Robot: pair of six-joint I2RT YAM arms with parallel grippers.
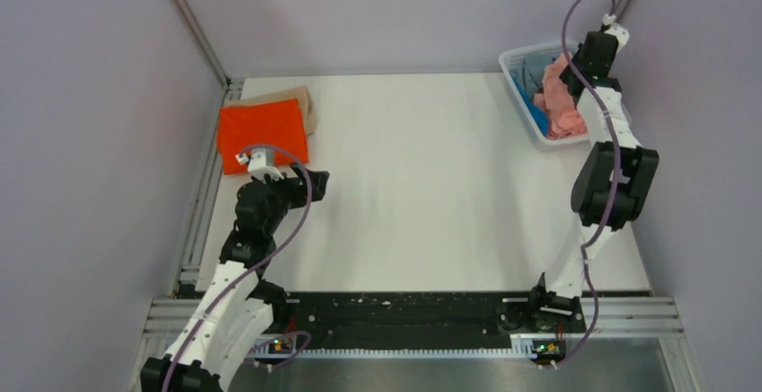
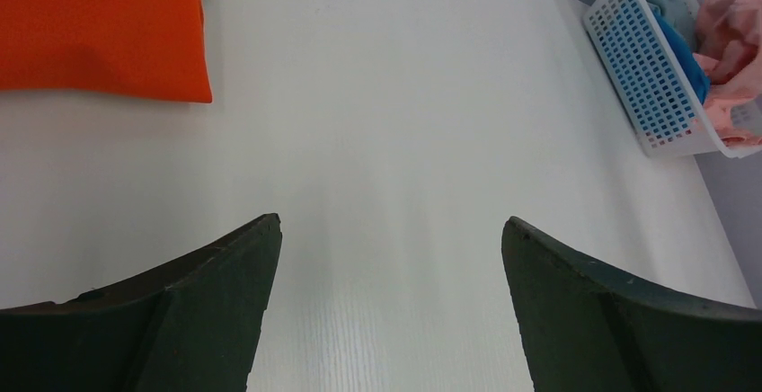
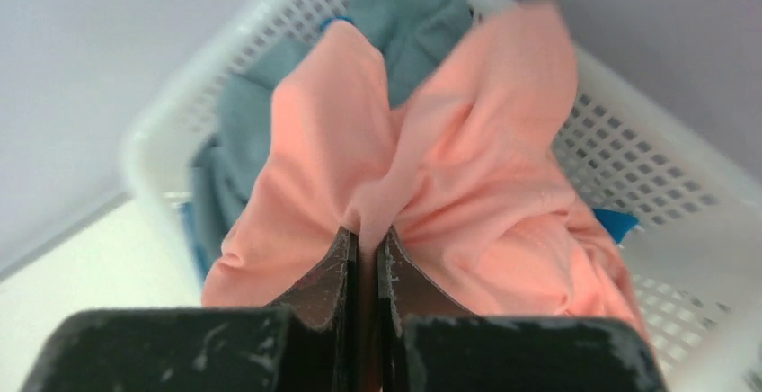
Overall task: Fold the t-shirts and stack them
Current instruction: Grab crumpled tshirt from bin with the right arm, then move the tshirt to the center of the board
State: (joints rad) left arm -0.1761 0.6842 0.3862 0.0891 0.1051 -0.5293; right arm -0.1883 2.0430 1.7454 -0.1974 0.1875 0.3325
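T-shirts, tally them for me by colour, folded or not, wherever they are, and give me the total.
Orange t-shirt: 1
Tan t-shirt: 1
Salmon pink t-shirt: 1
Grey t-shirt: 1
Blue t-shirt: 1
Total: 5

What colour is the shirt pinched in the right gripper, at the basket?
Salmon pink t-shirt, pinched by the right gripper; clearest in the right wrist view.

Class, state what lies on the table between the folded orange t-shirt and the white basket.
Nothing: only bare white table separates the orange t-shirt from the basket. The top external view shows it; the left wrist view confirms it.
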